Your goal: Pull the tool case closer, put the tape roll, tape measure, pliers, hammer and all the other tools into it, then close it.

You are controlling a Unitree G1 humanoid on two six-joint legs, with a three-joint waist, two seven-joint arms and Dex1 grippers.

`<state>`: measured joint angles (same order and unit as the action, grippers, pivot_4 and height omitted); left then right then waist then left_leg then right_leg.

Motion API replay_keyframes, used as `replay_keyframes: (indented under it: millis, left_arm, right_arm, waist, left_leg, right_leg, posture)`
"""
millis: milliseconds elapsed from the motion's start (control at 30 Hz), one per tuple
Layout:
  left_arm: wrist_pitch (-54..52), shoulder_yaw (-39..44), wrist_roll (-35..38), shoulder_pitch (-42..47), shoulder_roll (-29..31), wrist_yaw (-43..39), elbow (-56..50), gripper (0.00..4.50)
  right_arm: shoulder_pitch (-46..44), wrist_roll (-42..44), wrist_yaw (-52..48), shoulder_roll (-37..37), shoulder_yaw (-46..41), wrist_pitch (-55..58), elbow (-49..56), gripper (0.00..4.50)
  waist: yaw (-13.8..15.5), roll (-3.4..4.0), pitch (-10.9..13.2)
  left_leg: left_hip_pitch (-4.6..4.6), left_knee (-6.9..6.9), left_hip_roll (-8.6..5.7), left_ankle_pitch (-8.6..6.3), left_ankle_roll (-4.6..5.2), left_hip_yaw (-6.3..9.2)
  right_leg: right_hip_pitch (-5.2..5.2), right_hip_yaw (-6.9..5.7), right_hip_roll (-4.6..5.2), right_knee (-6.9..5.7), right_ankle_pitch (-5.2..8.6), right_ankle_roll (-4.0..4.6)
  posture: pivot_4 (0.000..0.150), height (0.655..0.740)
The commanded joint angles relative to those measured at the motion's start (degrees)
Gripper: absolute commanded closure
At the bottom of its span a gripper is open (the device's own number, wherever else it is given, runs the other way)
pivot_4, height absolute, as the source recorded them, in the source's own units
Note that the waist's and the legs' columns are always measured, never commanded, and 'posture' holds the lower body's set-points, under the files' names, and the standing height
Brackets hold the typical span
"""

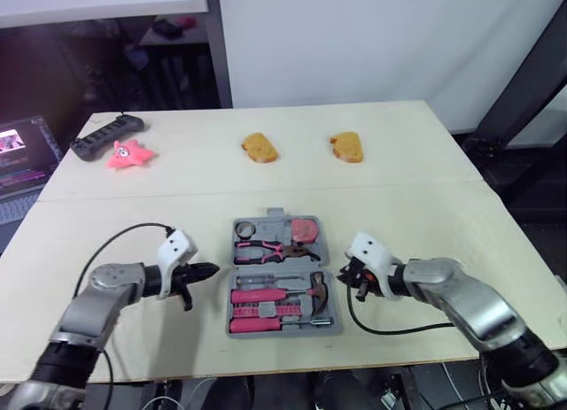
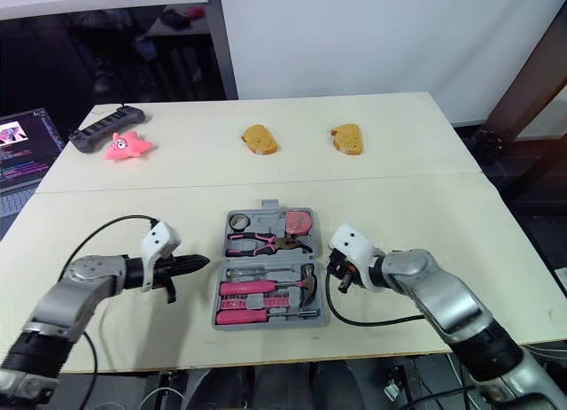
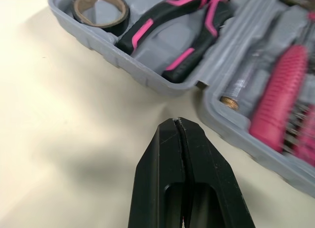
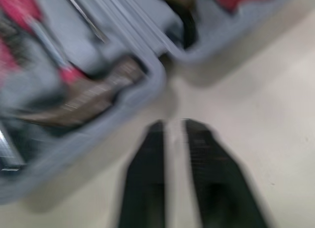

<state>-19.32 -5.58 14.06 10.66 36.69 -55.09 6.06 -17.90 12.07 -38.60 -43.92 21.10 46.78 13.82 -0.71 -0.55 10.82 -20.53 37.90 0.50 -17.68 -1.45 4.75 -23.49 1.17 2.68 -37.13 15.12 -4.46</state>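
The grey tool case (image 1: 283, 332) lies open near the table's front edge, between my two grippers. Its far half holds a tape roll (image 1: 245, 228), pink-handled pliers (image 1: 266, 248) and a pink tape measure (image 1: 304, 228). Its near half holds a hammer (image 1: 317, 290) and pink screwdrivers (image 1: 261, 297). My left gripper (image 1: 205, 271) is shut and empty, pointing at the case's left side just short of its wall (image 3: 147, 73). My right gripper (image 1: 344, 273) sits at the case's right side near the hinge, with a narrow gap between its fingers (image 4: 155, 134) and nothing held.
Two bread-like pieces (image 1: 260, 148) (image 1: 347, 147) lie at the back middle of the table. A pink star toy (image 1: 130, 154) and a black power strip (image 1: 106, 135) sit at the back left. A laptop (image 1: 18, 153) stands off the left edge.
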Motion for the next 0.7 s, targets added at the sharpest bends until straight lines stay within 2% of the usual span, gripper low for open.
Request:
replay_keyframes:
  millis: [33,200,333,567,700]
  left_arm:
    - [3.3,-2.5,-2.9,1.4,-1.7,0.3,2.1,4.5]
    - [6.7,-6.2,-6.8,3.7,-6.4,2.0,6.3,4.5]
    - [8.9,-8.2,-9.4,3.5,-7.2,0.9,6.9,4.5]
    - [9.3,-9.0,-10.1,-2.1,-3.2,-3.2,1.4,4.5]
    - [7.0,-6.4,-8.6,-7.7,-0.3,-2.8,-3.3,4.5]
  right_arm:
    - [-2.4,-2.7,-2.0,0.9,2.3,-1.5,-2.6,4.48]
    - [-6.2,-5.2,-3.7,5.6,6.1,-2.3,-3.4,4.48]
    - [-7.5,-6.5,-5.2,8.1,8.3,-1.1,-1.8,4.48]
    - [-6.2,-6.4,-7.1,9.2,10.7,3.5,5.7,4.48]
    - [-3.0,-5.9,-7.0,8.5,11.7,7.0,12.7,4.48]
  waist:
    - [0.0,0.0,0.0]
    - [-0.1,0.07,-0.1]
    - [0.2,0.12,-0.1]
    - [-0.5,0.24,-0.2]
    - [-0.9,0.25,-0.2]
  left_leg:
    - [0.0,0.0,0.0,0.0,0.0,0.01]
    - [0.14,0.0,0.01,0.0,0.0,0.02]
    - [0.11,0.01,-0.02,0.03,-0.05,0.05]
    - [0.13,-0.04,0.0,0.01,-0.02,0.06]
    - [0.2,-0.4,0.04,-0.03,0.04,0.05]
  right_leg:
    - [-0.01,-0.01,0.0,-0.02,0.0,0.0]
    - [0.08,-0.01,-0.02,-0.08,-0.01,0.0]
    - [0.1,-0.03,0.02,-0.07,-0.03,0.02]
    - [0.06,-0.03,0.01,-0.09,-0.03,0.01]
    - [-0.06,0.0,-0.01,-0.06,-0.01,0.04]
  posture:
    - [0.15,0.74]
    - [0.15,0.74]
    - [0.15,0.74]
    - [0.15,0.74]
    - [0.15,0.74]
